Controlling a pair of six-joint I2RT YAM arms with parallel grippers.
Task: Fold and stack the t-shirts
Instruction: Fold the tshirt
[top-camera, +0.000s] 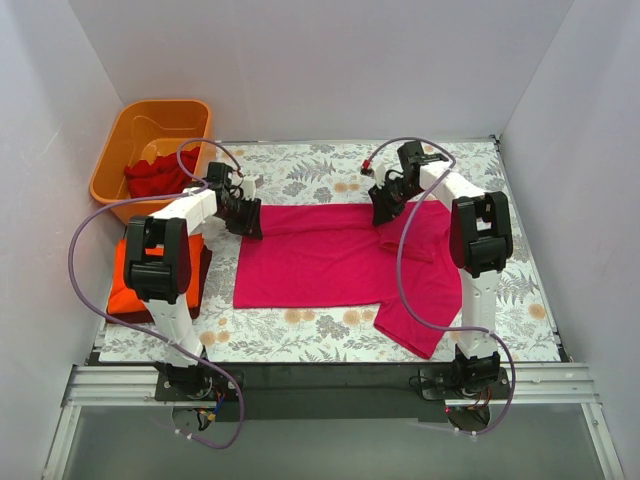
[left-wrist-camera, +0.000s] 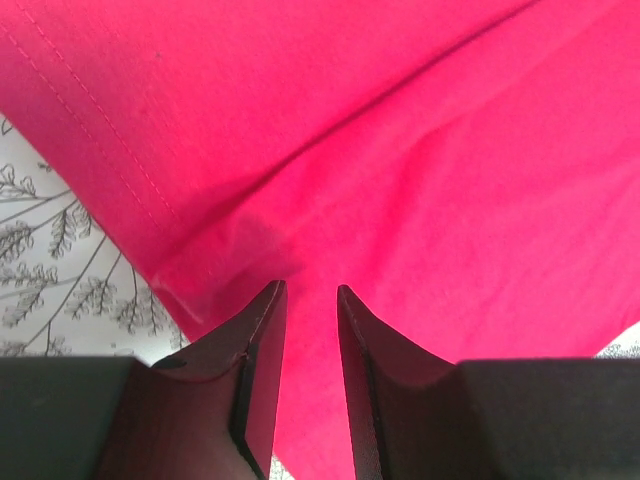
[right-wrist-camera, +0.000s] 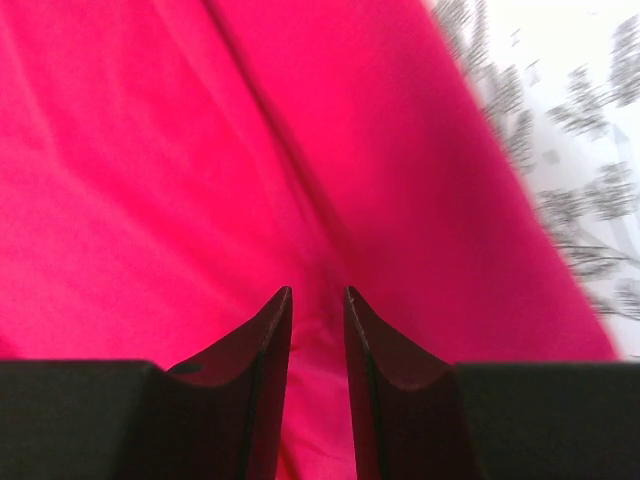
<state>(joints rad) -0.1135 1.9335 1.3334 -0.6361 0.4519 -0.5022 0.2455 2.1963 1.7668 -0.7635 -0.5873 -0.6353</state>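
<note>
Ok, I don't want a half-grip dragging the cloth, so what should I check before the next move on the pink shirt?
1. Pink t-shirt body spread flat on the table: ok.
2. Left gripper at its far-left corner: ok.
3. Right gripper at its far-right edge: ok.
4. Cloth actually pinched in both grippers: cannot tell.
5. Folded stack apart from the pink t-shirt: ok.

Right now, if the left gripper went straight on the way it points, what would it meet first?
The pink t-shirt. Its cloth lies directly ahead of the left gripper and shows in the gap between the jaws, near the hem. Depth is unclear, so it may be touching.
</note>
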